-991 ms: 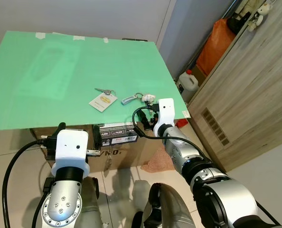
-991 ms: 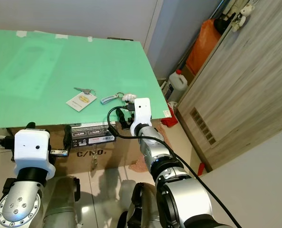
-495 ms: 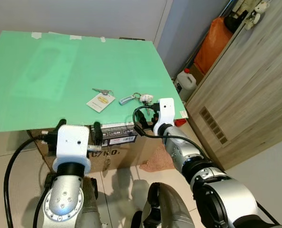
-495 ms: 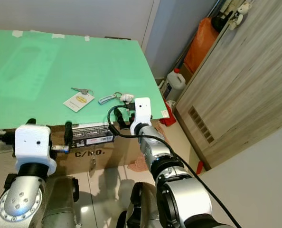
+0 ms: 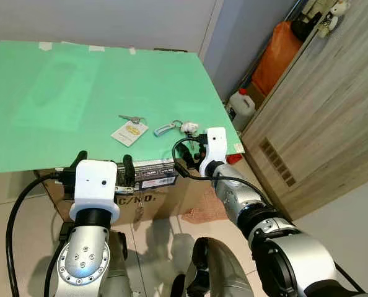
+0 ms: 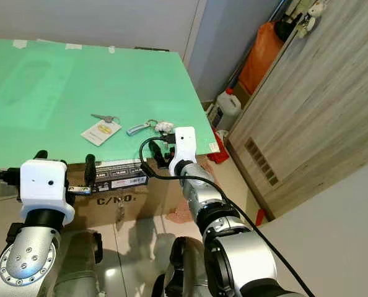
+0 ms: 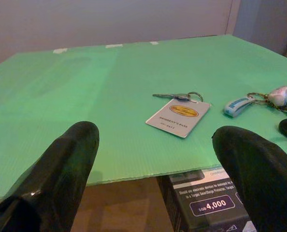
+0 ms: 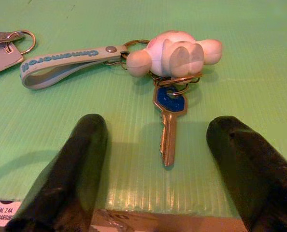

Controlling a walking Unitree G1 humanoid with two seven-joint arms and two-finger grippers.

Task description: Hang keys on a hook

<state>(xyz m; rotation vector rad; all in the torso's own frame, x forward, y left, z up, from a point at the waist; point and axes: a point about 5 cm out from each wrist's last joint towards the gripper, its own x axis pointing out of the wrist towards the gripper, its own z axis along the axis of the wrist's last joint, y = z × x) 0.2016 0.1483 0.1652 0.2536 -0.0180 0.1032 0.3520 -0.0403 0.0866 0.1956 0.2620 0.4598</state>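
Observation:
A key bunch (image 8: 168,126) with a blue-headed key, a white plush charm (image 8: 175,53) and a grey-blue strap (image 8: 61,63) lies near the right front corner of the green table (image 5: 78,80). My right gripper (image 8: 157,122) is open at the table's edge, one finger on each side of the blue-headed key, not touching it. To the left of the bunch lies a second key (image 7: 177,96) with a white card tag (image 7: 178,115). My left gripper (image 7: 157,133) is open just in front of the table's front edge, facing the card tag, with nothing in it.
The green board rests on cardboard boxes (image 5: 153,185). A wooden cabinet (image 5: 320,124) stands to the right, with a white jug (image 5: 245,105) and an orange bag (image 5: 277,59) on the floor beside it. Tiled floor lies below.
My left gripper has risen slightly toward the table's front edge. The camera has shifted a little. The keys and my right gripper have stayed in place.

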